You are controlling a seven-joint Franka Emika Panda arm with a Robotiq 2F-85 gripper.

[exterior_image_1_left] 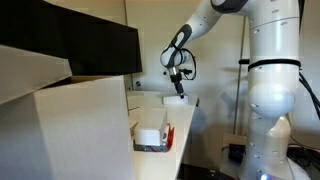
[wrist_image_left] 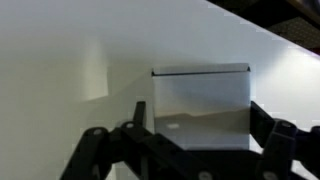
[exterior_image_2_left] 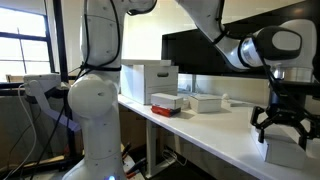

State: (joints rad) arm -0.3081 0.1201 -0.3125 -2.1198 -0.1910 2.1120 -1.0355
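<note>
hovering gripper [exterior_image_2_left: 281,134] over white block [exterior_image_2_left: 284,154] | red tray [exterior_image_2_left: 166,102], white box [exterior_image_2_left: 150,80] well apart

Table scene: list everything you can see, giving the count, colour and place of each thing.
small block: one, white, on the table right under the gripper
low tray-like box: one, red, mid-table
flat boxes: two, white, one on top of the red one, one next to it
large box: one, white, far end of the table in an exterior view
monitor: one, black, behind the table
table: one, white, under all of these
window: one, bright, in the background
robot arm: one, white, its base beside the table
gripper: one, black, open, fingers on either side of the small block
</note>
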